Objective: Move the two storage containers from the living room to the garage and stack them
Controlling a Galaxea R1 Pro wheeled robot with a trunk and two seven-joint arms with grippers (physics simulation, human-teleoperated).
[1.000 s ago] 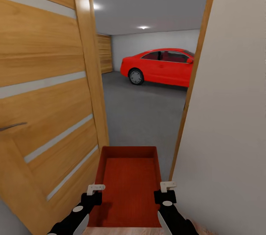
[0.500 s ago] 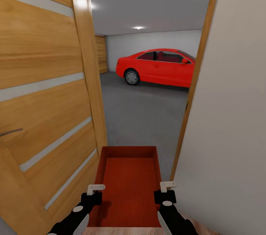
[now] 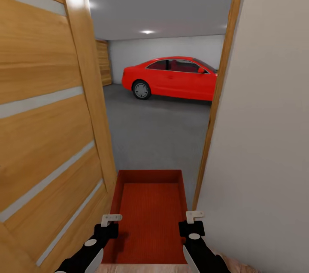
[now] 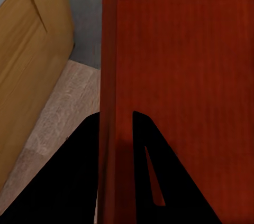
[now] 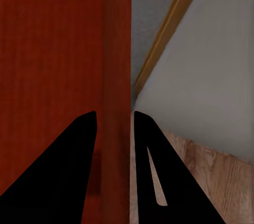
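Head view: robot at an open doorway, storage container (image 3: 148, 215) carried in front between both arms.
Container: orange-red, lidless, ribbed bottom; far end reaches over the threshold toward the garage floor (image 3: 159, 131).
Left tool (image 3: 110, 220): closed on the container's left wall, one finger inside, one outside, as the left wrist view shows (image 4: 115, 145).
Right tool (image 3: 195, 217): closed on the right wall in the same way (image 5: 115, 145).
Door (image 3: 47, 127): wooden, swung open on the left, close beside the container.
Right side: white wall (image 3: 266, 127) with wooden frame (image 3: 216, 92).
Garage: red car (image 3: 171, 77) parked far ahead by the back wall.
Underfoot: light wood planks (image 4: 58, 118).
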